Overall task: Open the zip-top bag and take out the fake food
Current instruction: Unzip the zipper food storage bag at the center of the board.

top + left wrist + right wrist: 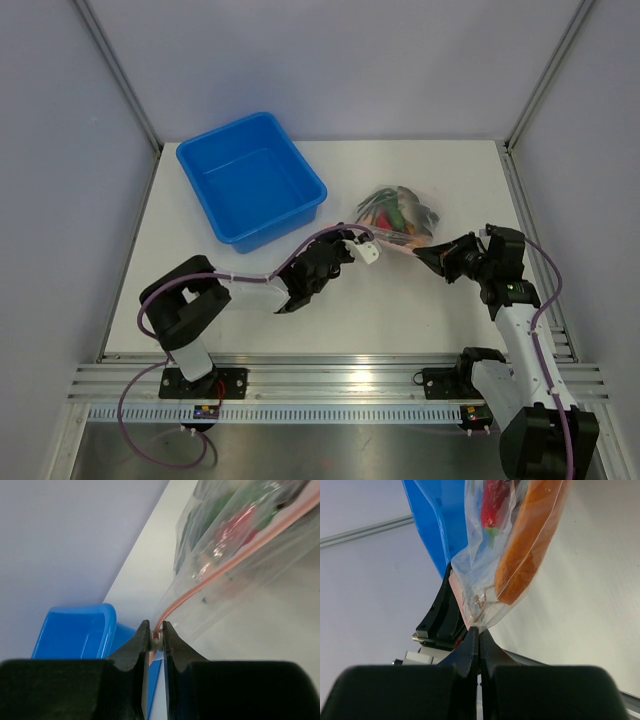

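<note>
Nearest the bases, the 2 arms meet at the bag's front edge. The left gripper (156, 639) is nearly closed, its jaws pinching a small pale tab at the end of the pinkish zip strip (240, 555), which runs off toward 1 o'clock in its wrist view. The right gripper (479, 634) is clamped fully shut on a corner of the clear plastic, with film bunched just above the tips.

From above, the zip-top bag (398, 212) sits on the table (400, 310) at about 1 o'clock from centre. The left grip is at its 8 o'clock edge and the right at its 4 o'clock. The fake food (520, 555) is all inside: an orange piece hangs just beside the right tips, a red chili (492, 500) lies beyond it, and green shapes sit deeper in.

The step, as I read it, is parting the seal. To do it well, the right side should anchor while the left draws along the strip's own line toward 9 o'clock, low and steady. Pulling upward risks the tab slipping or the whole bag dragging.

Farthest back, at 11 o'clock, the blue tub (250, 185) looks a likely landing spot.
</note>
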Robot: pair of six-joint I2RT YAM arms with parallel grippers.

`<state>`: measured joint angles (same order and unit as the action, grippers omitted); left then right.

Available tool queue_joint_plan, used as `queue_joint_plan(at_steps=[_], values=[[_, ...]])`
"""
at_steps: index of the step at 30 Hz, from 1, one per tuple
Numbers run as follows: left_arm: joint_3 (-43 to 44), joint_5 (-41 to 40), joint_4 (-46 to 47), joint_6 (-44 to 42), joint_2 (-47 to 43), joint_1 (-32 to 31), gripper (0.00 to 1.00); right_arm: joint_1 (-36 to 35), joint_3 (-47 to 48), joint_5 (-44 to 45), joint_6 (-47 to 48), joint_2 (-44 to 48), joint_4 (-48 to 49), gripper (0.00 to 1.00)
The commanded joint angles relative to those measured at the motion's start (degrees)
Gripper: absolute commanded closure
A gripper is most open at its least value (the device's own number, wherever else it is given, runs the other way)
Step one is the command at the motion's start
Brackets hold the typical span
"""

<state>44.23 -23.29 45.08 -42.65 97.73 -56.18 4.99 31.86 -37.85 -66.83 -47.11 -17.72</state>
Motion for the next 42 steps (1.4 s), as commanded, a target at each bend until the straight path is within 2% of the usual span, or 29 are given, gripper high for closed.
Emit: queue_joint_plan(at_steps=[1,11,16,23,27,30,32,33,35,36,38,42], values=[[1.47,-2.55,-2.44,3.71,0.27,4.15,1.00,0.89,0.84,-1.79,1.00,0.00,2.16,1.00],[3.23,-0.80,-11.67,11.00,-1.49,6.79,1.00,1.07,1.63,-1.62,0.82,-0.61,2.25,1.00],[5.95,0.61,-19.49,14.96,-0.79,8.28,1.00,1.25,1.72,-1.35,0.91,-0.79,2.33,1.00],[6.92,-0.01,-22.14,17.78,-1.49,9.25,1.00,1.25,1.72,-1.18,0.82,-0.70,2.33,1.00],[9.47,-0.35,-28.71,19.54,-2.02,9.78,1.00,1.33,1.72,-0.92,0.91,-1.05,2.42,1.00],[9.91,3.93,-31.62,20.59,-4.03,9.60,0.98,1.33,1.63,-0.65,1.17,-1.58,2.77,1.00],[10.26,9.80,-33.47,22.26,-6.93,9.60,0.81,1.33,1.45,-0.56,1.44,-1.93,3.04,1.00],[10.79,11.76,-36.35,22.70,-7.81,9.60,0.67,1.33,1.45,-0.48,1.87,-2.19,3.21,1.00],[12.37,16.75,-39.35,23.84,-10.01,9.60,0.52,1.33,1.54,-0.13,2.49,-3.07,3.13,1.00],[12.72,18.26,-41.54,24.45,-10.63,9.51,0.28,1.33,1.63,0.14,3.01,-3.59,3.13,1.00],[14.65,21.60,-44.19,25.33,-11.51,9.16,0.02,1.33,2.07,0.40,3.63,-4.04,3.04,1.00],[19.05,22.06,-52.27,28.06,-11.34,8.90,0.01,1.33,2.95,1.72,5.91,-4.57,1.72,1.00]])
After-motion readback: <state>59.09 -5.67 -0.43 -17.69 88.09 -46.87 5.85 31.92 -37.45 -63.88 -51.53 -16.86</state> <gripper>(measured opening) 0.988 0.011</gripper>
